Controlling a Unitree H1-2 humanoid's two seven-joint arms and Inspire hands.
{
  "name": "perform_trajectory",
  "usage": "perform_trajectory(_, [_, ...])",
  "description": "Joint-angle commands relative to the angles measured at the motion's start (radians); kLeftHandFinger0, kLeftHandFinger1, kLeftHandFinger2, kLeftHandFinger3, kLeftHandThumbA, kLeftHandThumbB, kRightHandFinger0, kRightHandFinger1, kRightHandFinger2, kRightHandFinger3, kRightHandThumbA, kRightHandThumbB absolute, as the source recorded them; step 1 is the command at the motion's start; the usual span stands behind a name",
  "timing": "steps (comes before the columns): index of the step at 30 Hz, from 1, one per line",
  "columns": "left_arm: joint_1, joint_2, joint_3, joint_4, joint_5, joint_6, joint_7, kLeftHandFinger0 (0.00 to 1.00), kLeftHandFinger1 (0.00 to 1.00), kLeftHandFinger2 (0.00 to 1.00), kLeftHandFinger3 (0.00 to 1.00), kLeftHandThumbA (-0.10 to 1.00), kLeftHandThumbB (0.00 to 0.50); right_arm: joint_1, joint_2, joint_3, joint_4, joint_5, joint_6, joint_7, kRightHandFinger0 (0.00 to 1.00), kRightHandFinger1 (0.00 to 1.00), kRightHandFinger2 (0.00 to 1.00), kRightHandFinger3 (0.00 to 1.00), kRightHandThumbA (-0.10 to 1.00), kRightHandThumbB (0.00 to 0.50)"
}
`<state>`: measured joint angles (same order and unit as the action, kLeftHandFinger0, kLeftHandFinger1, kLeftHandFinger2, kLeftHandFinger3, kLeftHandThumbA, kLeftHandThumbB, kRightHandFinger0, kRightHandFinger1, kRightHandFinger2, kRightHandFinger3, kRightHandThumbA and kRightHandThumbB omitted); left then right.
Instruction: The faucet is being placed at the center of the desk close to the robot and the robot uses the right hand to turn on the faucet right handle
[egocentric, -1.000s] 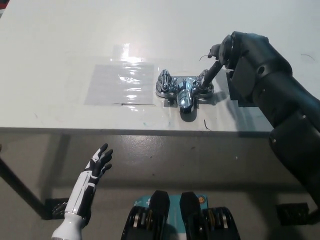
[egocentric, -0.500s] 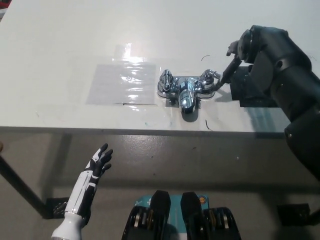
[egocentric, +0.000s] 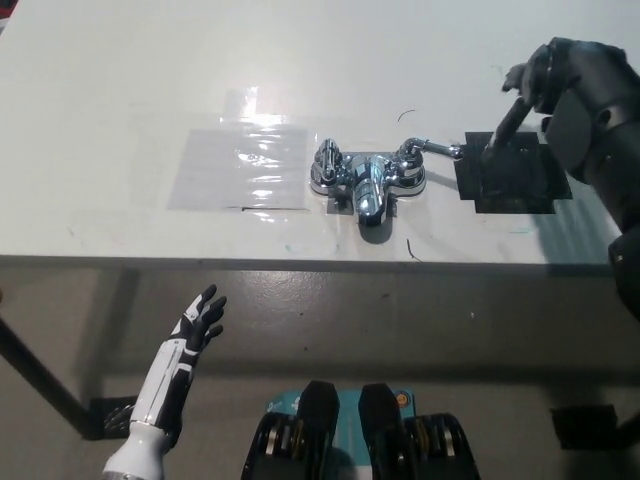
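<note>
At two o'clock in the head view, the black right hand (egocentric: 560, 85) hangs over the far right of the desk, its arm coming in from the four o'clock edge. It holds nothing: the fingers (egocentric: 503, 128) are apart, with one long finger pointing down toward seven o'clock and its tip over the upper left corner of a flat black square patch (egocentric: 515, 180). The hand is clear of the faucet, a little to the three o'clock side of the lever's end. At seven o'clock, below the desk's near edge, the white left hand (egocentric: 200, 322) rests in the air with its fingers spread and nothing in it.

The matte white desk (egocentric: 120, 80) fills the upper half of the view, and a grey floor (egocentric: 330, 320) shows beneath its near edge. A clear glossy rectangular sheet (egocentric: 240, 165) lies flat at nine o'clock of the faucet, just beside it.

The chrome two-handle faucet (egocentric: 365, 180) stands at the desk's centre, near the front edge, with its spout pointing toward six o'clock. Its right lever handle (egocentric: 432, 148) is swung out toward three o'clock, the tip ending just short of the black patch.
</note>
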<state>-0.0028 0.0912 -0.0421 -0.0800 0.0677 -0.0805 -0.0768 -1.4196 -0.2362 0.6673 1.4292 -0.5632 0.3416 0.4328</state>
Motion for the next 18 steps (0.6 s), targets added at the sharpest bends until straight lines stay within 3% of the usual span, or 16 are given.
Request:
perform_trajectory(1, [-0.018,0.009,0.006,-0.026,-0.001,-0.020,0.002,1.00,1.00,1.00,1.00,1.00,0.084,-0.042,-0.041,-0.019,-0.015,-0.011,0.012,-0.083,1.00,1.00,1.00,1.00,1.00,0.166])
perform_trajectory(5, [-0.024,0.007,0.007,-0.027,-0.004,-0.008,0.002,1.00,1.00,1.00,1.00,1.00,0.084,-0.054,-0.083,-0.087,-0.045,0.029,0.006,-0.156,1.00,1.00,1.00,1.00,1.00,0.161])
perform_trajectory(10, [-0.050,0.007,0.012,-0.012,-0.006,-0.018,0.006,1.00,1.00,1.00,1.00,1.00,0.101,-0.091,-0.152,-0.268,-0.184,0.099,0.049,-0.273,1.00,1.00,1.00,1.00,1.00,0.155])
perform_trajectory(12, [-0.070,0.003,0.017,-0.009,-0.009,-0.011,0.010,1.00,1.00,1.00,1.00,1.00,0.091,-0.079,-0.207,-0.341,-0.355,0.099,0.069,-0.291,1.00,1.00,1.00,1.00,1.00,0.177])
perform_trajectory(18, [-0.138,0.007,0.026,0.011,-0.015,-0.009,0.014,1.00,1.00,1.00,1.00,1.00,0.061,0.046,-0.296,-0.608,-0.977,0.133,0.104,-0.321,1.00,1.00,1.00,1.00,0.99,0.140])
